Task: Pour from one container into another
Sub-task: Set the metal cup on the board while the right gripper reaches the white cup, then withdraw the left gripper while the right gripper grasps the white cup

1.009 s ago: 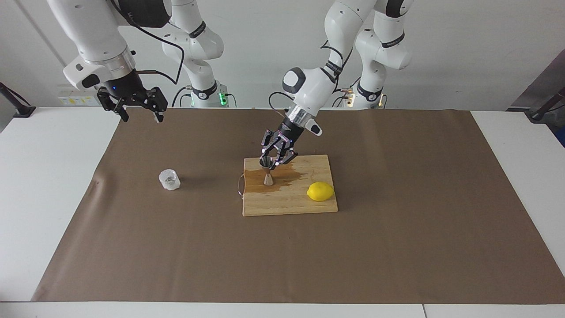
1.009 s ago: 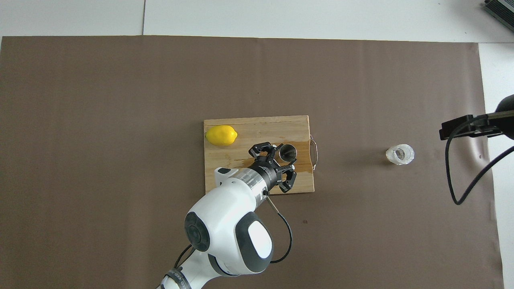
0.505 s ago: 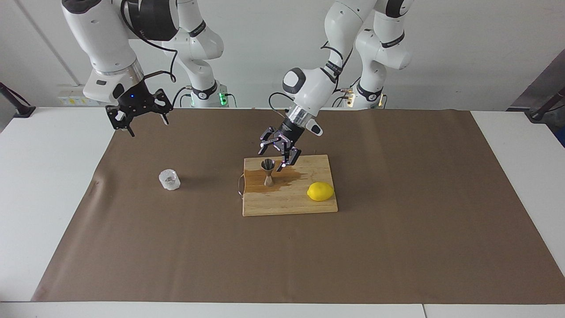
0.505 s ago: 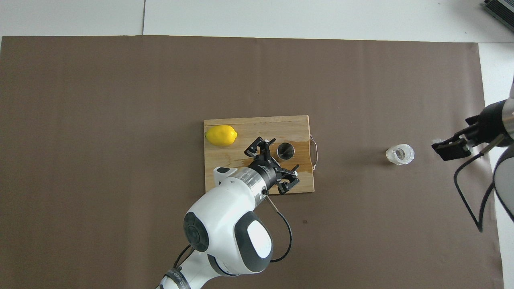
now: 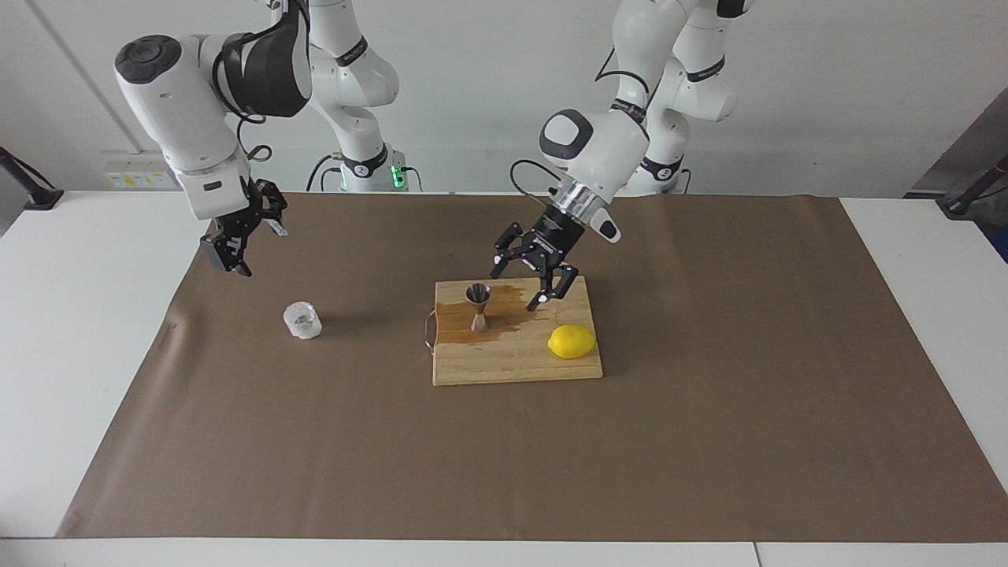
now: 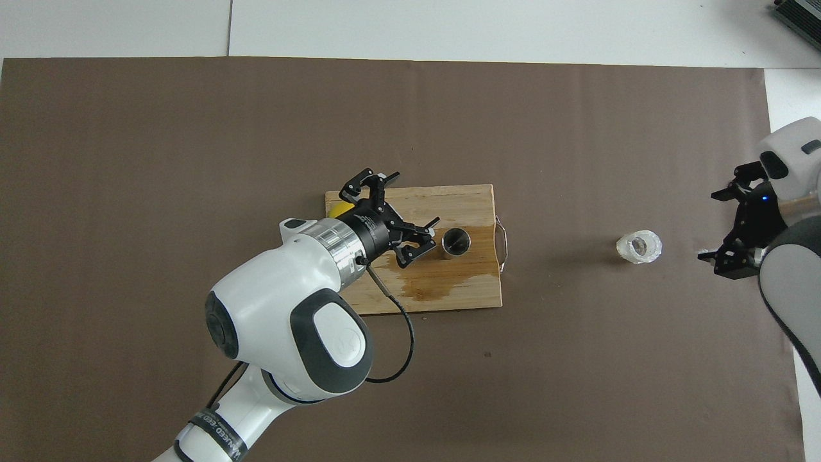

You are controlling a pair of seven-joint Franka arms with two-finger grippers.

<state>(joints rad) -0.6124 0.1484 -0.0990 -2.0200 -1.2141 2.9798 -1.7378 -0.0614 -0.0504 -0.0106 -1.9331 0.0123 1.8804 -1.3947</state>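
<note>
The steel jigger (image 5: 478,305) (image 6: 456,242) stands upright and free on the wooden cutting board (image 5: 512,366) (image 6: 449,200), at the edge of a wet stain. My left gripper (image 5: 513,291) (image 6: 403,212) hangs open and empty over the board, between the jigger and the lemon (image 5: 572,341). The textured glass cup (image 5: 302,320) (image 6: 639,246) stands on the brown mat toward the right arm's end. My right gripper (image 5: 240,244) (image 6: 719,228) is open and empty in the air over the mat, beside the cup and apart from it.
A dark wet patch (image 5: 512,316) (image 6: 442,285) spreads over the board around the jigger. A wire handle (image 6: 503,244) sticks out of the board on the cup's side. In the overhead view the left gripper hides most of the lemon. Brown mat (image 5: 709,441) covers the table.
My left gripper opened, let go of the jigger and drew back toward the lemon. My right arm turned its wrist and came down closer to the glass cup.
</note>
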